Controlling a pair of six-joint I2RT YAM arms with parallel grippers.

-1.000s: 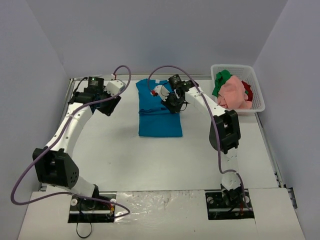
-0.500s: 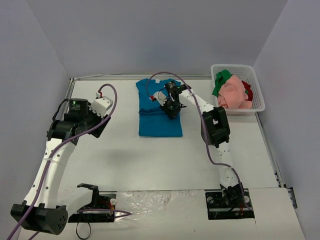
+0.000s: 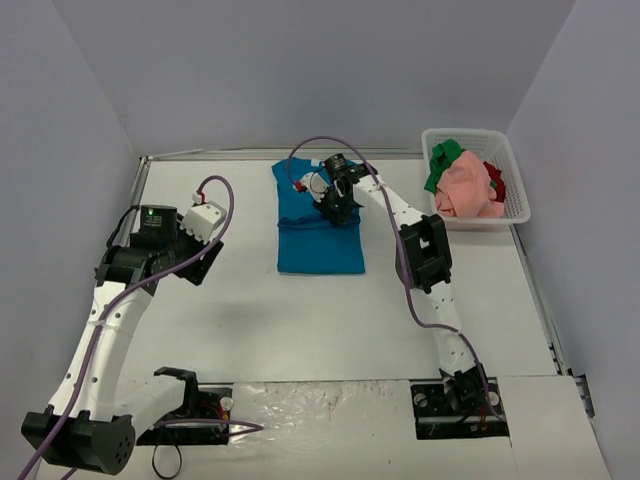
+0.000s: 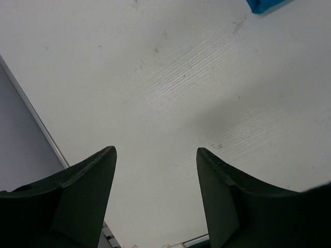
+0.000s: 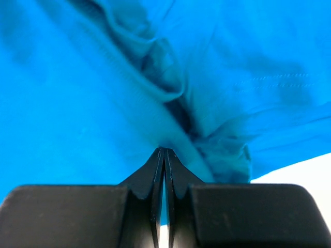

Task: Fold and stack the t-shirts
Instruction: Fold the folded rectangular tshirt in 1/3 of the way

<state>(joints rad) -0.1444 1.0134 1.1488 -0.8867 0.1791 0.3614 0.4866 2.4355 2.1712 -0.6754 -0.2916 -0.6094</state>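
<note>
The right gripper [image 5: 164,151] is closed, with its tips set against the teal-blue t-shirt [image 5: 77,124] at a wrinkled ridge in the middle of the wrist view; no cloth is seen between the fingers. In the view from above, this shirt lies partly folded at the upper centre. For a clean fold, the wrinkles should probably be pressed flat before an edge is taken. The left gripper [image 4: 155,151] is held open over the table [image 4: 170,77], at the left. The pink t-shirt [image 3: 465,187], the green t-shirt [image 3: 442,160] and the red t-shirt [image 3: 497,180] lie in the basket [image 3: 517,195] at the upper right.
</note>
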